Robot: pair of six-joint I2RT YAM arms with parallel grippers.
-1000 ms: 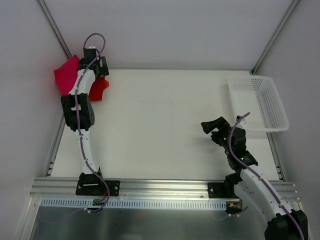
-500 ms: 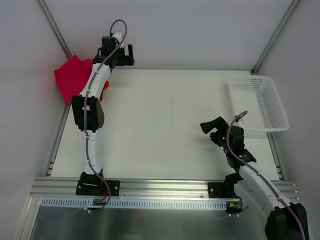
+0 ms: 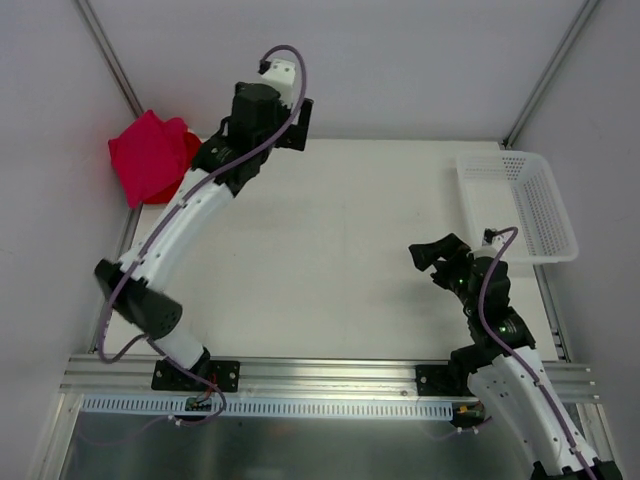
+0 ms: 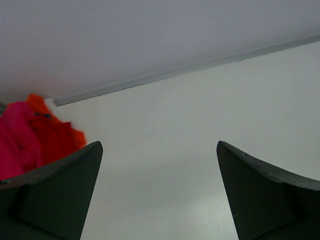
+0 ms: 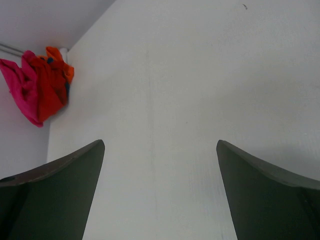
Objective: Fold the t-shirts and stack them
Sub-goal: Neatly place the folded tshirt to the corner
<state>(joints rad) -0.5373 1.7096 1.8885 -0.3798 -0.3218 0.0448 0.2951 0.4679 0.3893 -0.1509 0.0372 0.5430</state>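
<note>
The t-shirts [image 3: 150,155] lie heaped at the far left corner of the table [image 3: 330,240] (soft, light, floppy); they likely need pinching at a hem or shoulder. Both the left jaws and right jaws stand spread, empty.

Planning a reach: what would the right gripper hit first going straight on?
Likely just the white table top; the open right gripper points past the crumpled pink, red and orange t-shirts, which lie off left.

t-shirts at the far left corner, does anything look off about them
Yes. The t-shirts lie in a crumpled heap, with pink, red and orange cloth tangled together. They are pushed into the far left corner of the table rather than folded and stacked.
</note>
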